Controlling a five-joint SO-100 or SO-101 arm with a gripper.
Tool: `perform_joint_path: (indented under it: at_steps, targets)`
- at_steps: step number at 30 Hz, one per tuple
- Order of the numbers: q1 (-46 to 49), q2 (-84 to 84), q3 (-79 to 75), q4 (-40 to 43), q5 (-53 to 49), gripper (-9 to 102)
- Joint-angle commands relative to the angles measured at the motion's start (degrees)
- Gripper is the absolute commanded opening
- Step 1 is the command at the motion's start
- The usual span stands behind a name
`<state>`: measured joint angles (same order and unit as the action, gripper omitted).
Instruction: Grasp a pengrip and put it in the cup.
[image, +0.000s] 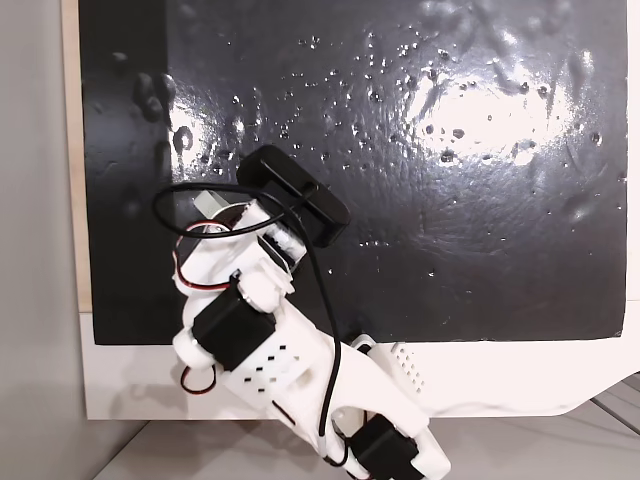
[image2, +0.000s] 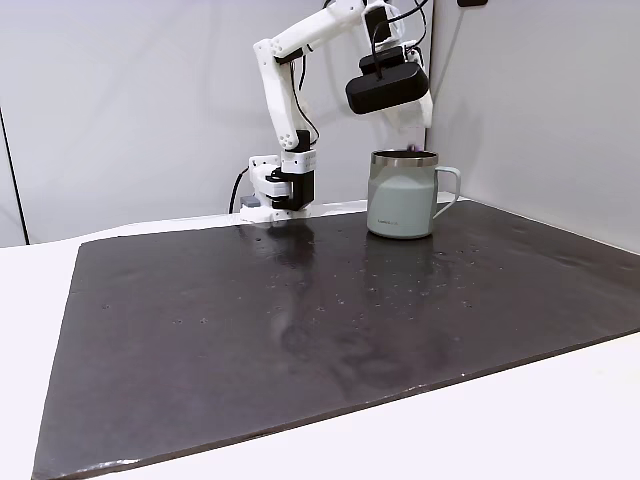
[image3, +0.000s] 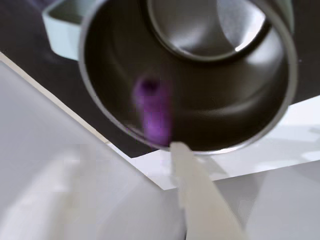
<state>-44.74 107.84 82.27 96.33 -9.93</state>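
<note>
Wrist view looks straight down into the cup (image3: 200, 65), whose round metal rim takes up most of the picture, with a shiny floor at the top and a pale handle tab at the upper left. The purple pengrip (image3: 152, 112) shows blurred against the dark inner wall, just above the tip of one white finger (image3: 187, 170) that rises from the bottom edge. The other finger is a pale blur at the lower left, well apart from the first, so the pincer looks spread open with nothing clamped between the tips, and the pengrip sits inside the cup's outline, apart from both fingers. Whether it rests on the wall or hangs in the air cannot be told from the blur.

In a fixed view from the side, the cup (image2: 403, 195) stands upright on the dark mat (image2: 300, 330), near the far edge, with its handle to the right. The white arm (image2: 290, 80) arches up from its base and reaches over the cup, the black camera (image2: 387, 88) on its wrist hanging right above the rim. A hint of purple shows just above the rim.

In a fixed view from above, the arm (image: 270, 350) and its black camera (image: 295, 195) cover the cup; the glossy mat (image: 450, 200) is dotted with shiny droplets
</note>
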Motion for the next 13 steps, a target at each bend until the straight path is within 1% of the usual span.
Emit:
perform_joint_path:
  at_steps: [1, 13]
  targets:
    - [-0.8, 2.6, -0.2, 0.8, -1.0, 34]
    - [-1.0, 3.2, 0.1, 0.9, -1.1, 33]
